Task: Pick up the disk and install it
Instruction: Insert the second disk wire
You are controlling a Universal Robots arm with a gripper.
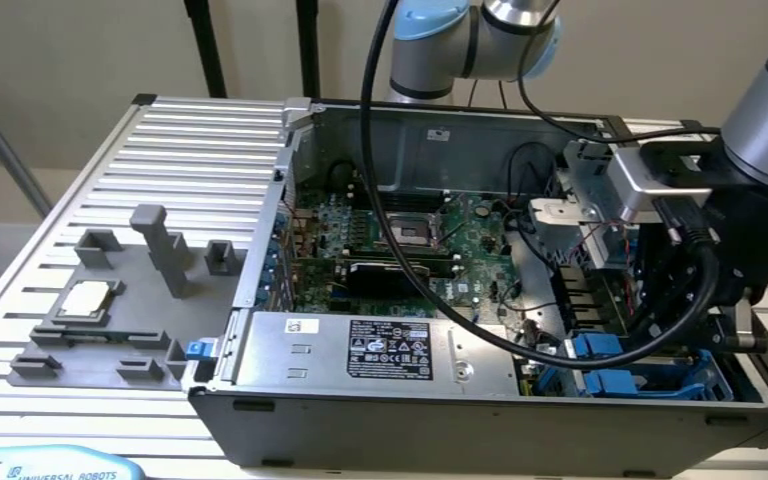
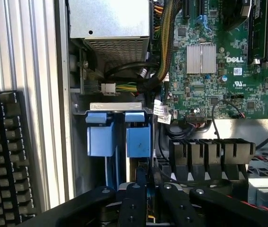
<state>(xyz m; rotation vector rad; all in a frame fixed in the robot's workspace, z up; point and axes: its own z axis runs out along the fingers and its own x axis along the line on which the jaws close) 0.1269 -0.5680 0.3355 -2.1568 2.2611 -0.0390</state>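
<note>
In the exterior view we count one open computer case [image 1: 491, 400] and one arm above its drive corner. In the wrist view we count two blue carriers; the gripper [image 2: 146, 196] has its fingers nearly together, clamped on the disk [image 2: 138, 139], which sits in its bay close beside the other carrier [image 2: 101, 137].

Open desktop computer case [image 1: 491, 425] of matt grey sheet metal, resting on a ribbed table [image 1: 37, 300] of pale, satin-finished aluminium slats. Silver power-supply box [image 1: 371, 350] of brushed bare metal, with a glossy black printed label. Green circuit board [image 2: 219, 71], lacquered and slightly shiny, carrying a finned bright-metal heat sink [image 2: 201, 57]. Bright blue carrier tabs [image 2: 117, 135] of smooth moulded plastic. Black gripper [image 2: 146, 191] of matt plastic-looking links. Grey fixture tray [image 1: 104, 320] of dull, matt plastic.
</note>
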